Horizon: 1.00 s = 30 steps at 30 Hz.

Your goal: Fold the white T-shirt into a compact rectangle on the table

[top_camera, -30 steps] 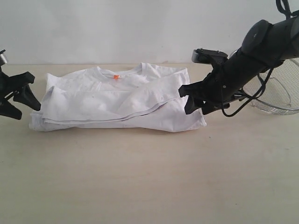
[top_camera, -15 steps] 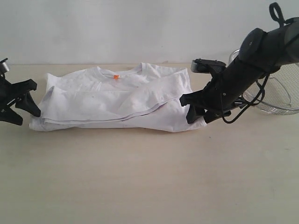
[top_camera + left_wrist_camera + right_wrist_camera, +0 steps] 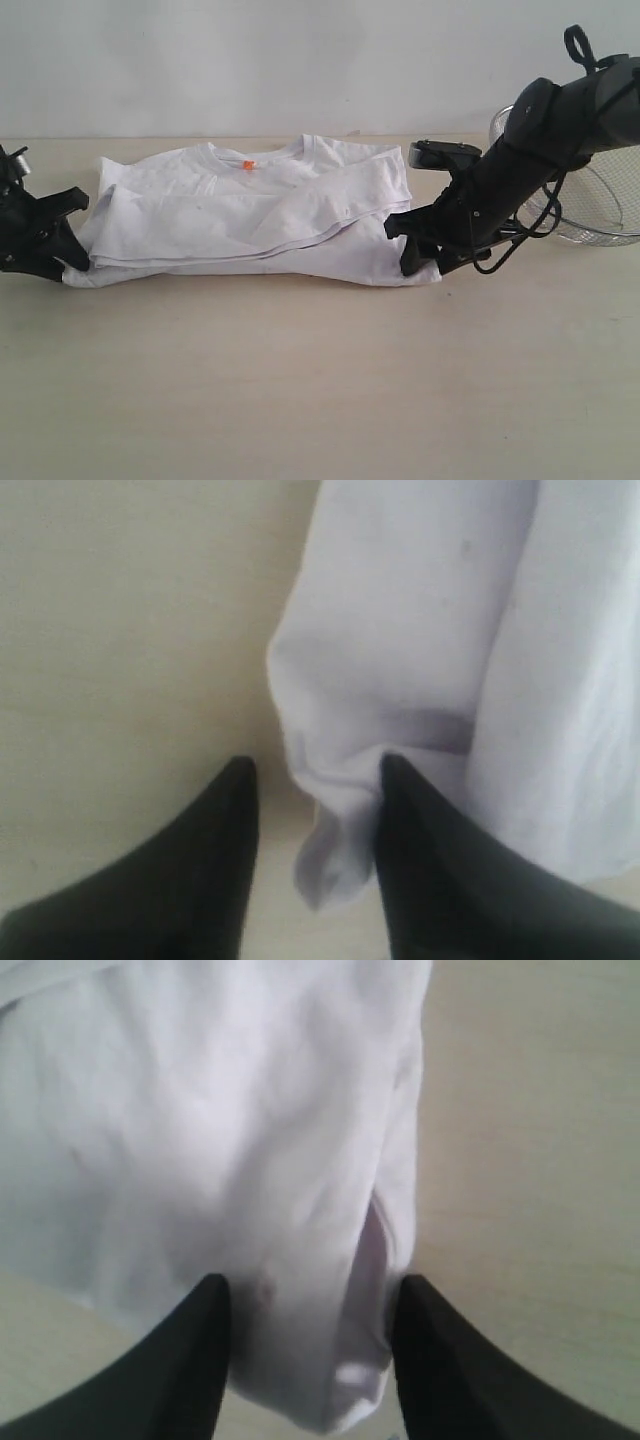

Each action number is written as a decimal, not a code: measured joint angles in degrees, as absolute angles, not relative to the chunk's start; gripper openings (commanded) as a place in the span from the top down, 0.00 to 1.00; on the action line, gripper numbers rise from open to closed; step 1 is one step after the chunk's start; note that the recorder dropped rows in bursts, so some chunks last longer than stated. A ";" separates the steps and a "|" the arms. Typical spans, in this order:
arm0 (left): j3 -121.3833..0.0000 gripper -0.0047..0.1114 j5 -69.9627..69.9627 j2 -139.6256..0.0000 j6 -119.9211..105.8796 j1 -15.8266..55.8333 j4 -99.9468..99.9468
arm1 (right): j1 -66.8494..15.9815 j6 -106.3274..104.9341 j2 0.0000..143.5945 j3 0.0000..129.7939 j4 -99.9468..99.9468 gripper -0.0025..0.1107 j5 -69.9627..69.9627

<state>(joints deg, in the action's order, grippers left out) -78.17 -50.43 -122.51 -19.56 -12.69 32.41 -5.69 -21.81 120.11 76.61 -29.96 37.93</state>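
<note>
The table (image 3: 300,400) runs wide and pale under everything, and the white T-shirt (image 3: 250,215) lies across its far middle, doubled into a long band, collar at the back, loose layers stacked along the near edge. Off to the right sits a wire basket (image 3: 600,215), out of play. 2 arms are in low, 1 at each short end. The right gripper (image 3: 400,248) has its jaws apart astride the right-hand hem, cloth filling the gap but not pinched as far as I can see. The left gripper (image 3: 73,235) stands open too, a folded corner poking between its fingers, touching 1 and clear of the other. This is light, limp cotton that will sag and slide layer over layer, so I reckon each bite wants every stacked layer at the end corners. Tiny orange label (image 3: 248,164) at the collar.
</note>
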 measured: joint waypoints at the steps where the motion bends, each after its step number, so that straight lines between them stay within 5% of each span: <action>1: -78.17 0.92 -50.43 -122.51 -19.56 -12.69 32.41 | -5.69 -21.81 120.11 76.61 -29.96 0.79 37.82; 4: -78.17 0.92 -50.43 -122.51 -19.56 -12.64 32.62 | -5.69 -21.81 120.11 76.61 -29.96 0.98 37.71; 30: -73.73 0.92 -55.15 -117.20 -15.29 -12.25 28.74 | -5.73 -19.99 118.79 76.61 -29.51 0.98 42.22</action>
